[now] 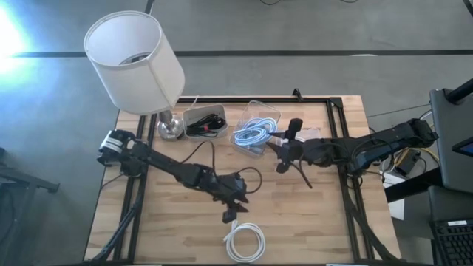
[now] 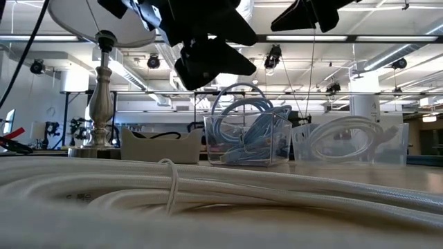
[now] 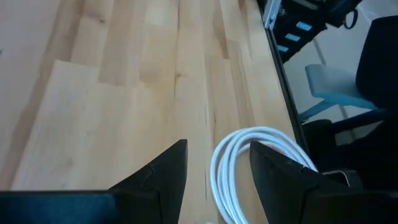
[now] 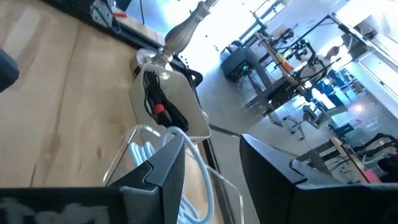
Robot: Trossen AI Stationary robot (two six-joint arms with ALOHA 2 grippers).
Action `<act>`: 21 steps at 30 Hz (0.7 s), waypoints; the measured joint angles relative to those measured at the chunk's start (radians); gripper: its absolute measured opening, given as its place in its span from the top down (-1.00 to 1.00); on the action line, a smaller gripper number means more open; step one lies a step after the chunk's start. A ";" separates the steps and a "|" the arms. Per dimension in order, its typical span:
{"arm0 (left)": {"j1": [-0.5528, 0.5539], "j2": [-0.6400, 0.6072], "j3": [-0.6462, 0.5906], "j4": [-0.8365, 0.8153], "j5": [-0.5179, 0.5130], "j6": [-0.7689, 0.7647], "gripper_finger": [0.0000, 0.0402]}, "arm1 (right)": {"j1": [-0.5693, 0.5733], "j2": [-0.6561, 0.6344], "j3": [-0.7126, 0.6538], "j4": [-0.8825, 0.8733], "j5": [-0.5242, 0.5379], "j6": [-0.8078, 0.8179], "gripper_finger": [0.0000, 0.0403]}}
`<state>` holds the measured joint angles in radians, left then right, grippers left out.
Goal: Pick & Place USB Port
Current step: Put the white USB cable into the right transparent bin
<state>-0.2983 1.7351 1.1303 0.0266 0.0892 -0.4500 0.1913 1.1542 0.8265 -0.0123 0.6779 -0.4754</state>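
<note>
A white coiled cable (image 1: 245, 241) lies flat on the wooden table near its front edge; it fills the foreground of the low view (image 2: 208, 190). My left gripper (image 1: 235, 201) hangs above the coil's far end, open and empty. In the left wrist view (image 3: 217, 144) the coil (image 3: 249, 155) shows between and beyond its fingers. My right gripper (image 1: 282, 151) is open and empty, raised beside the clear boxes (image 1: 255, 129). Its wrist view (image 4: 211, 137) looks at the boxes and the white tray (image 4: 171, 102).
A table lamp (image 1: 137, 63) stands at the far left. Beside it is a white tray of black cables (image 1: 205, 122), then clear boxes holding a blue cable (image 2: 249, 138) and a white cable (image 2: 353, 142). Bare wood (image 1: 310, 222) lies at the near right.
</note>
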 joint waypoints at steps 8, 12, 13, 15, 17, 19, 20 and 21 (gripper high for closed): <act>-0.008 0.012 -0.010 -0.044 -0.012 -0.020 0.12 | 0.000 0.000 -0.002 0.015 -0.006 0.108 0.26; -0.016 0.042 -0.020 -0.045 -0.016 -0.043 0.12 | 0.004 0.000 -0.010 0.012 -0.007 0.177 0.29; -0.022 0.055 -0.020 -0.043 -0.015 -0.050 0.12 | 0.007 0.000 -0.013 0.012 -0.006 0.196 0.30; -0.038 0.082 -0.021 -0.043 -0.014 -0.053 0.12 | 0.013 0.000 -0.020 0.008 -0.008 0.246 0.31; -0.054 0.112 -0.017 -0.035 -0.012 -0.048 0.12 | 0.020 0.000 -0.029 0.009 -0.009 0.299 0.31; -0.069 0.138 -0.006 -0.035 -0.008 -0.046 0.12 | 0.032 0.000 -0.035 0.009 -0.010 0.343 0.30; -0.075 0.148 0.000 -0.034 -0.002 -0.046 0.12 | 0.039 0.000 -0.038 0.009 -0.009 0.358 0.29; -0.081 0.157 0.005 -0.027 0.002 -0.046 0.12 | 0.047 0.000 -0.042 0.008 -0.009 0.369 0.29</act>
<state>-0.3793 1.8917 1.1357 -0.0002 0.0908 -0.4956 0.2382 1.1542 0.7849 -0.0042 0.6686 -0.1062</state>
